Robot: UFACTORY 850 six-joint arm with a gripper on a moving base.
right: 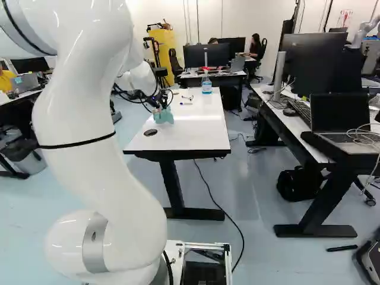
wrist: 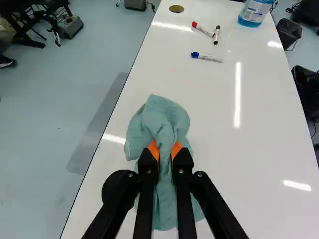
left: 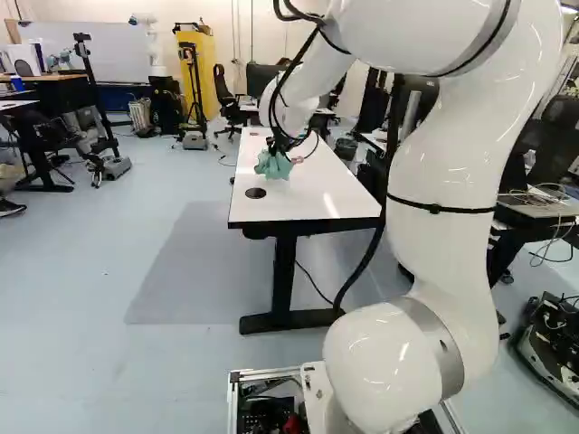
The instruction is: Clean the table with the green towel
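Green towel bunched and pinched in the end effector, over the white surface; markers lie ahead.

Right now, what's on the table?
On the table: three markers and a bottle. The towel, clamped in the gripper, hides the spot beneath it; anything there can't be seen.

We see a long white table with a thin dark edge. A bottle of blue liquid stands near its far right corner. Left of that and nearer lie a red-capped marker, a black-tipped marker just beside it, and a blue-capped marker closer to our near edge. Toward the left edge we have the bunched green towel, gripped, its contact partly hidden.
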